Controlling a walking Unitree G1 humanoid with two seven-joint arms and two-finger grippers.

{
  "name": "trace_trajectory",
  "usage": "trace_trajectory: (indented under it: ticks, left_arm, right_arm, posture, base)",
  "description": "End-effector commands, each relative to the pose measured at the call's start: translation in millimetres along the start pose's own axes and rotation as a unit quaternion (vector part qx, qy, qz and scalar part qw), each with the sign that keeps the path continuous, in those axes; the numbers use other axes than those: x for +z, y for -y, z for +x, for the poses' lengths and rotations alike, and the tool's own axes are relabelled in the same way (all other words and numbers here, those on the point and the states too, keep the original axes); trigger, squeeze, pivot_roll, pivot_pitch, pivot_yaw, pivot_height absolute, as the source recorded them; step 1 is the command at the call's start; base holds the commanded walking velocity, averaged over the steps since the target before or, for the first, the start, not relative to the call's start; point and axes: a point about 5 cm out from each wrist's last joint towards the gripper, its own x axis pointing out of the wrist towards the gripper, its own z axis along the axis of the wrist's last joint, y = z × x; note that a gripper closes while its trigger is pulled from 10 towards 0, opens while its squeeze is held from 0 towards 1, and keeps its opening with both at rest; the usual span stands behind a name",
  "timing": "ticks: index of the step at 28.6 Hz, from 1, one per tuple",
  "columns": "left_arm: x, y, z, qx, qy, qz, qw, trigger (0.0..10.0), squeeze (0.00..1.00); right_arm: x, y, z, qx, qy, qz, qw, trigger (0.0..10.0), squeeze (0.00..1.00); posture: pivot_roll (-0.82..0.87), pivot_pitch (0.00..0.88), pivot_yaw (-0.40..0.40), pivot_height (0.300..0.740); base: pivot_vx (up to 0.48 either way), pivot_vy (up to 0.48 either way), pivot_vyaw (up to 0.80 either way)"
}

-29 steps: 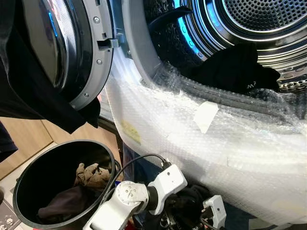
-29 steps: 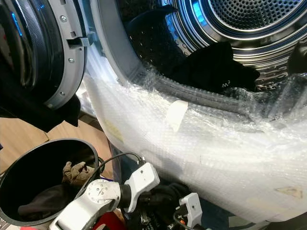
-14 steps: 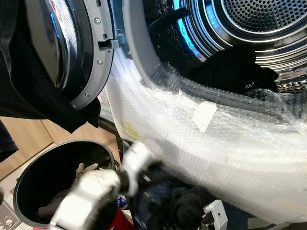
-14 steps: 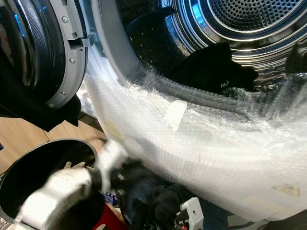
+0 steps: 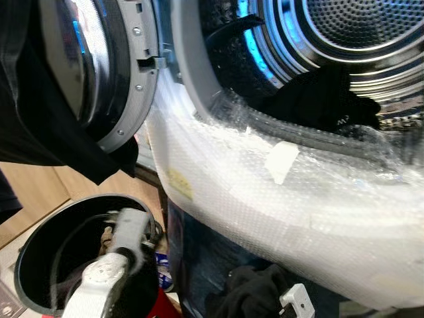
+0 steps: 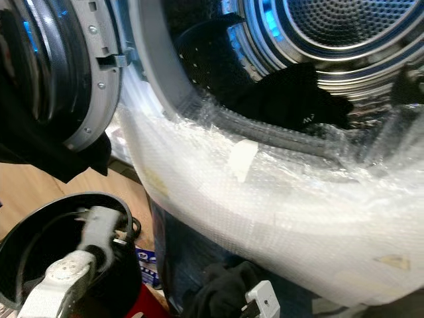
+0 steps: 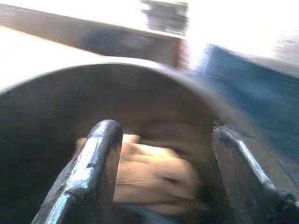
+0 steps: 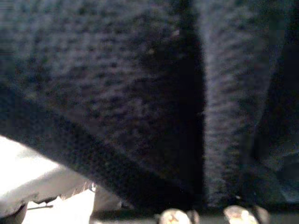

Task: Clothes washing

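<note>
Clothes (image 7: 154,175), tan and dark, lie in the black bin (image 5: 40,245) beside the washer; the left pincer (image 7: 163,163) hangs over them, spread wide. Right pincer's state I cannot tell; dark fabric (image 8: 117,93) covers its camera.

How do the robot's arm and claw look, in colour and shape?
The left arm is silver-white with rounded joint housings. The left claw has two long black fingers, glossy with rounded tips. A white angular block of the right arm shows too.
</note>
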Motion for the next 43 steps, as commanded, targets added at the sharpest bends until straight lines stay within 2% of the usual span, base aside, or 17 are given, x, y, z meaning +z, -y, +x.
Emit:
trace_trajectory:
  ticks: [1,2,5,6,10,13,17,18,19,21,22,23,26,29,31,38,43]
  left_arm:
    - [-3,-8.2,-0.9,0.038,0.006,-0.008,0.999,10.0,0.00]
    - [-2,-12.0,-0.6,0.056,0.014,-0.005,0.998,10.0,0.00]
    - [14,-20.5,-3.4,0.090,0.098,0.019,0.991,10.0,0.00]
    - [16,-20.0,-4.1,0.091,0.111,0.016,0.990,10.0,0.00]
    - [7,-23.8,-7.6,0.118,0.110,0.017,0.987,10.0,0.00]
    - [5,-16.8,-5.7,0.107,0.121,0.020,0.987,10.0,0.00]
    - [4,-13.1,-3.0,0.107,0.124,0.015,0.986,10.0,0.00]
    - [3,-11.5,-2.1,0.102,0.123,0.018,0.987,10.0,0.00]
    - [3,-11.5,-2.1,0.102,0.123,0.018,0.987,10.0,0.00]
    - [1,-8.7,-1.0,0.097,0.125,0.021,0.987,10.0,0.00]
    - [0,-7.8,-0.4,0.099,0.126,0.016,0.987,10.0,0.00]
    - [0,-7.0,0.0,0.098,0.127,0.011,0.987,10.0,0.00]
    - [1,-2.9,1.7,0.086,0.132,0.018,0.987,10.0,0.00]
    - [1,1.9,3.4,0.076,0.127,0.006,0.989,10.0,0.00]
    - [-3,8.9,4.6,0.059,0.117,0.009,0.991,10.0,0.00]
    - [-9,16.2,5.0,0.040,0.107,0.012,0.993,10.0,0.00]
    - [-6,21.1,6.3,0.028,0.109,0.008,0.994,10.0,0.00]
  right_arm:
    - [15,-10.4,2.9,0.031,0.026,-0.019,0.999,0.0,0.00]
    - [18,-14.7,1.5,0.042,0.027,-0.025,0.998,0.0,0.00]
    - [21,-27.7,-4.2,0.072,0.014,-0.045,0.996,0.0,0.00]
    - [21,-29.4,-5.0,0.074,0.012,-0.047,0.996,0.0,0.00]
    - [32,-39.0,-7.6,0.090,0.027,-0.059,0.994,0.0,0.00]
    - [63,-60.5,-13.3,0.135,0.075,-0.093,0.984,0.0,0.00]
    - [90,-76.0,-20.7,0.166,0.119,-0.123,0.971,0.0,0.00]
    - [106,-80.5,-24.7,0.173,0.155,-0.124,0.965,0.0,0.00]
    - [106,-80.5,-24.7,0.173,0.155,-0.124,0.965,0.0,0.00]
    - [143,-85.3,-37.9,0.179,0.241,-0.139,0.944,0.0,0.00]
    - [166,-88.2,-49.0,0.184,0.293,-0.156,0.925,0.0,0.00]
    - [175,-88.8,-53.3,0.186,0.311,-0.161,0.918,0.0,0.00]
    - [193,-88.9,-62.5,0.182,0.335,-0.194,0.904,0.0,0.00]
    - [218,-85.6,-75.7,0.171,0.370,-0.236,0.882,0.0,0.00]
    - [243,-84.5,-87.7,0.171,0.408,-0.260,0.858,0.0,0.00]
    - [304,-83.7,-105.1,0.173,0.479,-0.308,0.803,0.0,0.00]
    - [337,-73.3,-109.9,0.151,0.484,-0.337,0.793,0.0,0.00]
  posture:
    - [-0.06,0.000,-0.010,0.740]
    - [-0.06,0.000,-0.013,0.740]
    - [-0.06,0.000,-0.015,0.740]
    - [-0.05,0.000,-0.016,0.740]
    - [-0.05,0.000,-0.017,0.740]
    - [-0.06,0.000,-0.021,0.740]
    - [-0.07,0.000,-0.019,0.740]
    - [-0.07,0.000,-0.021,0.740]
    - [-0.07,0.000,-0.021,0.740]
    - [-0.06,0.000,-0.025,0.740]
    - [-0.06,0.000,-0.025,0.740]
    - [-0.06,0.000,-0.025,0.740]
    - [-0.06,0.000,-0.022,0.740]
    - [-0.06,0.000,-0.016,0.740]
    - [-0.06,0.000,-0.014,0.740]
    - [-0.04,0.000,-0.005,0.740]
    - [-0.03,0.000,-0.012,0.740]
  base:
    - [0.000,0.000,0.00]
    - [0.000,0.000,0.00]
    - [0.000,0.000,0.00]
    - [0.000,0.000,0.00]
    - [0.000,0.000,0.00]
    - [0.000,0.000,0.00]
    - [0.000,0.000,0.00]
    - [0.000,0.000,0.00]
    - [0.000,0.000,0.00]
    - [0.000,0.000,0.00]
    - [0.000,0.000,0.00]
    - [0.000,0.000,0.00]
    - [0.000,0.000,0.00]
    - [0.000,0.000,0.00]
    - [0.000,0.000,0.00]
    - [0.000,0.000,0.00]
    - [0.000,0.000,0.00]
